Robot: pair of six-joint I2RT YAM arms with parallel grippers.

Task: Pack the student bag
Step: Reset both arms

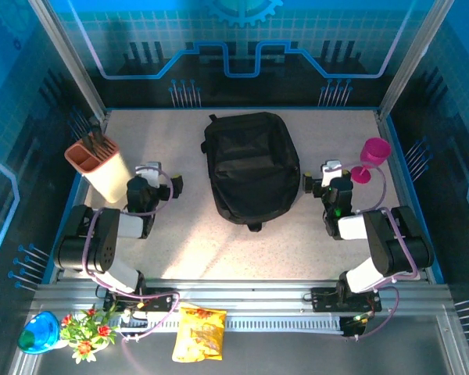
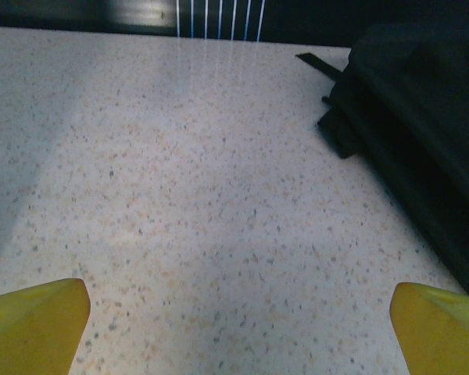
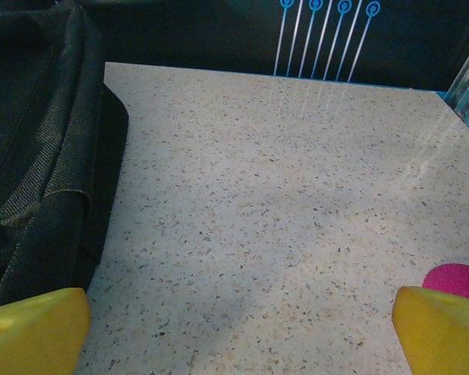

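The student bag [image 1: 250, 168], a large black soft backpack, lies flat in the middle of the speckled table with its rounded top toward the back. My left gripper [image 1: 162, 178] hovers to its left and is open, its yellow fingertips [image 2: 31, 324] wide apart over bare table. In the left wrist view the bag [image 2: 422, 133] fills the right side. My right gripper [image 1: 320, 176] sits just right of the bag, also open with nothing between its yellow fingertips [image 3: 442, 328]. The bag's edge [image 3: 39, 133] lies at the left of the right wrist view.
A beige holder with a brown top [image 1: 102, 164] stands at the left edge. A pink goblet [image 1: 373, 156] stands right of my right gripper, its base [image 3: 456, 280] close to one finger. Off the table in front lie a yellow snack bag [image 1: 199, 332], flowers [image 1: 86, 328] and a blue bowl [image 1: 37, 332].
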